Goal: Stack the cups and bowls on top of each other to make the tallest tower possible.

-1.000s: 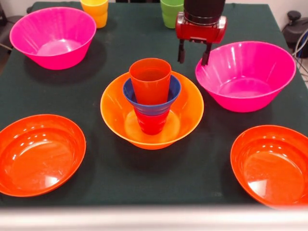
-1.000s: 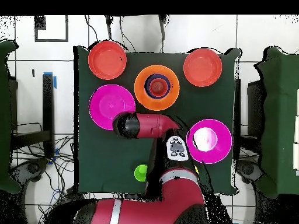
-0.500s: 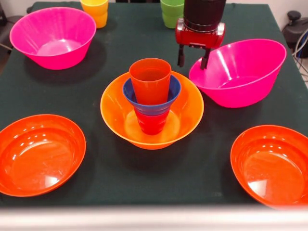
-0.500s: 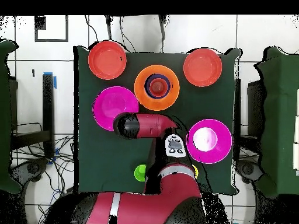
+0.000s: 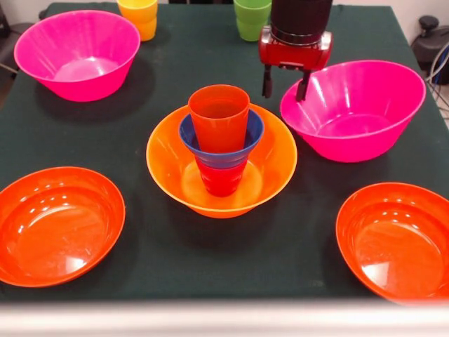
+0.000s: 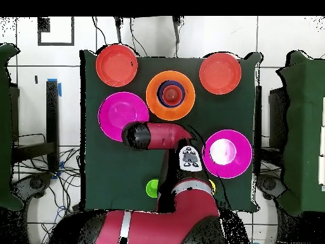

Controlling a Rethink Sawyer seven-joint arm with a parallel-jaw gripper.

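The tower stands mid-table: a large orange bowl (image 5: 273, 158) holds a red cup (image 5: 222, 181), which carries the small blue bowl (image 5: 247, 144) and then an orange cup (image 5: 219, 116). From above the tower (image 6: 170, 95) shows as nested rings. My gripper (image 5: 285, 84) hangs open just behind and to the right of it, at the far-left rim of a large pink bowl (image 5: 365, 140). One fingertip (image 5: 303, 90) is against that rim and the bowl leans slightly. In the overhead view the arm (image 6: 159, 135) hides the gripper.
A second pink bowl (image 5: 77, 77) sits far left. A yellow cup (image 5: 139, 14) and a green cup (image 5: 250, 17) stand at the far edge. Two shallow red-orange bowls (image 5: 59, 225) (image 5: 396, 239) lie at the near corners.
The right pink bowl tipped up sharply half a second ago as the gripper pressed its rim. It has since settled back almost level, and the gripper has moved down slightly.
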